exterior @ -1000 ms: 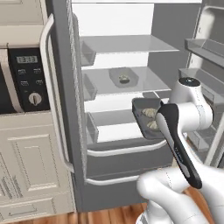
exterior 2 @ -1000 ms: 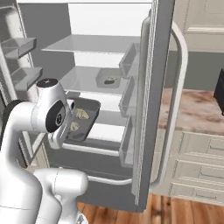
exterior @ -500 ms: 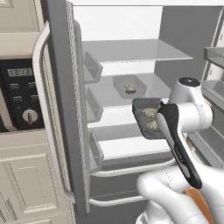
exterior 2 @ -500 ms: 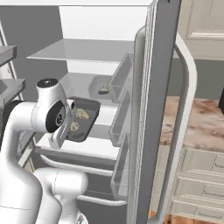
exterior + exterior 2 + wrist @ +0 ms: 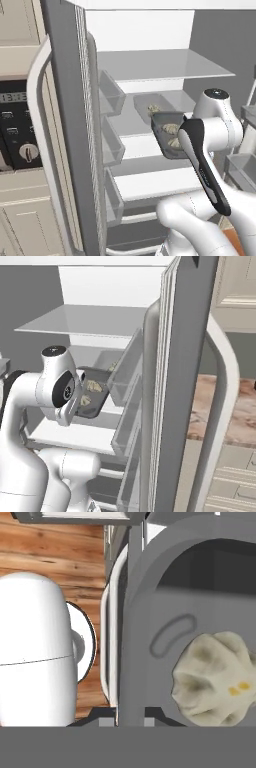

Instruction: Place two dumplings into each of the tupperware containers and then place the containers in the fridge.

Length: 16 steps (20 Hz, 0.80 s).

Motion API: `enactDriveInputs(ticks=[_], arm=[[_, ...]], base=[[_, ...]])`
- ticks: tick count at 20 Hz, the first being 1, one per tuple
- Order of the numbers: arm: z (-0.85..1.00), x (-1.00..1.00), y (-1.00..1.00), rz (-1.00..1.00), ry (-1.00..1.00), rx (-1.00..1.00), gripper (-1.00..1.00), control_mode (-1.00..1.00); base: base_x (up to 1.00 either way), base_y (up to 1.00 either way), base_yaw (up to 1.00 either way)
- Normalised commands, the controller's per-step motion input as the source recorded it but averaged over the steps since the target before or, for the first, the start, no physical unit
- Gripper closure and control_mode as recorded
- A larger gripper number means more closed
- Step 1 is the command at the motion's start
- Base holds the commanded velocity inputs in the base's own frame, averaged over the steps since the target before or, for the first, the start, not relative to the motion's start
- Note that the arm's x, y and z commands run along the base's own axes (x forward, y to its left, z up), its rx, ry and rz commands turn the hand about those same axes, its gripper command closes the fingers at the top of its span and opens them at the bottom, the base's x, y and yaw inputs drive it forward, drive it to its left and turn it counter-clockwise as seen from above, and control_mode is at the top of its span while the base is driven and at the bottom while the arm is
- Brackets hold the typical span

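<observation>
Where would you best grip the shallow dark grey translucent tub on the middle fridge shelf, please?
Probably the flared rim on the near wall of the dark grey tub, one finger inside and one outside, entering through the open front of the silver-grey fridge. The tub sits upright and shallow, its rim stands clear of the pale dumpling inside, and the flat shelf above limits an overhead descent.

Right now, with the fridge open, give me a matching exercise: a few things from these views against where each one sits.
Things:
1. held tupperware container
2. second tupperware container
3. oven
4. dumpling

Places:
A. left of the fridge, in the left base view
B. resting on a fridge shelf
C. inside the held container
D. gripped at the arm's end, in front of the shelves

Pairs: 1-D, 2-B, 3-A, 4-C
</observation>
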Motion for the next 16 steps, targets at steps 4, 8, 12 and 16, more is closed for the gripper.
enactDriveInputs(ticks=[4,8,12,16], arm=[[0.0,0.0,0.0,0.0,0.0,0.0,1.0,1.0],[0.0,0.0,0.0,0.0,0.0,0.0,1.0,1.0],[0.0,0.0,0.0,0.0,0.0,0.0,1.0,1.0],[0.0,0.0,0.0,0.0,0.0,0.0,1.0,-1.0]], base=[[0.43,0.0,0.0],[0.42,0.0,0.0],[0.42,0.0,0.0],[0.03,0.0,0.0]])
